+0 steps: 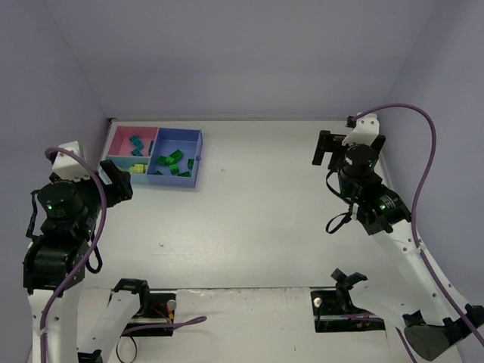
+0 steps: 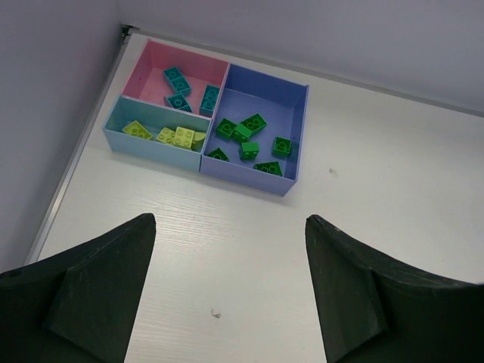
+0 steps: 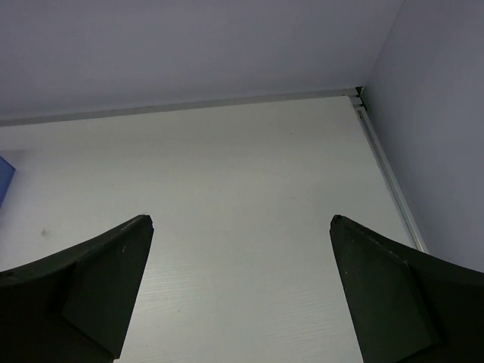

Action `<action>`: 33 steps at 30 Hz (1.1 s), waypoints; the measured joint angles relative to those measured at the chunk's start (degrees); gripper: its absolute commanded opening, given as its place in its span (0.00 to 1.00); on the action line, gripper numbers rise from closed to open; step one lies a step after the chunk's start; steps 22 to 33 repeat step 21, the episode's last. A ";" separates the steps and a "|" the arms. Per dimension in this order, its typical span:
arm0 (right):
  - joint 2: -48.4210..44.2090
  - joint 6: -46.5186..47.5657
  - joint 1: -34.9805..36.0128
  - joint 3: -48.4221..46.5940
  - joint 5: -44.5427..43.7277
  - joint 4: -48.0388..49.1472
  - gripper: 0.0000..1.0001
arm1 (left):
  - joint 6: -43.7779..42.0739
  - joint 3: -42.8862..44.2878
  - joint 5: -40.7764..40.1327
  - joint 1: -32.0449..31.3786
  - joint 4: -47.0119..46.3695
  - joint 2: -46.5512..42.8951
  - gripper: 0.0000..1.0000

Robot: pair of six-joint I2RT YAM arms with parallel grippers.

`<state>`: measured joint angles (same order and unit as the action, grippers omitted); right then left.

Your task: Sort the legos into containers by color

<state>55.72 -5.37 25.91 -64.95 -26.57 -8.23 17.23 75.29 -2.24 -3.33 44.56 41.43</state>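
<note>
Three adjoining containers stand at the table's far left corner. The pink tray holds teal legos. Yellow-green legos lie in the small light-blue tray. The medium-blue tray holds several dark green legos. My left gripper hovers over bare table just in front of the trays, open, nothing between its fingers. My right gripper is far off at the back right, open wide and empty.
The table's left edge rail runs beside the trays. In the right wrist view the right edge rail and the back wall are close, and a corner of the blue tray shows at the left border.
</note>
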 measured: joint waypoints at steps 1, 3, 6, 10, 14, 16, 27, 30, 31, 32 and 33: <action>-0.48 -0.31 0.00 0.35 -0.15 -0.02 1.00 | 0.20 -0.39 -0.39 -0.46 0.00 -0.50 0.73; -1.16 -0.92 0.00 1.03 -0.35 -0.15 1.00 | 0.79 -1.33 -1.11 -1.27 -0.11 -0.98 0.73; -1.49 -1.64 0.00 1.99 -0.46 -0.20 1.00 | 1.53 -3.19 -1.95 -1.97 -0.37 -1.20 0.88; -1.46 -2.34 0.00 2.99 -0.42 -0.48 1.00 | 4.83 -7.76 -3.76 -2.25 -2.27 -3.61 0.89; -1.46 -3.04 0.00 3.08 0.04 -0.63 1.00 | 7.08 -12.90 -4.52 -2.25 -4.31 -8.15 0.89; -1.46 -3.39 0.00 3.08 0.48 -0.63 1.00 | 7.28 -13.94 -4.74 -2.25 -4.57 -10.19 0.89; -1.22 -3.63 0.00 3.08 1.46 -0.61 1.00 | 6.78 -13.73 -4.90 -2.25 -4.68 -10.49 0.89; -1.22 -3.63 0.00 3.08 1.46 -0.61 1.00 | 6.78 -13.73 -4.90 -2.25 -4.68 -10.49 0.89; -1.22 -3.63 0.00 3.08 1.46 -0.61 1.00 | 6.78 -13.73 -4.90 -2.25 -4.68 -10.49 0.89; -1.22 -3.63 0.00 3.08 1.46 -0.61 1.00 | 6.78 -13.73 -4.90 -2.25 -4.68 -10.49 0.89; -1.22 -3.63 0.00 3.08 1.46 -0.61 1.00 | 6.78 -13.73 -4.90 -2.25 -4.68 -10.49 0.89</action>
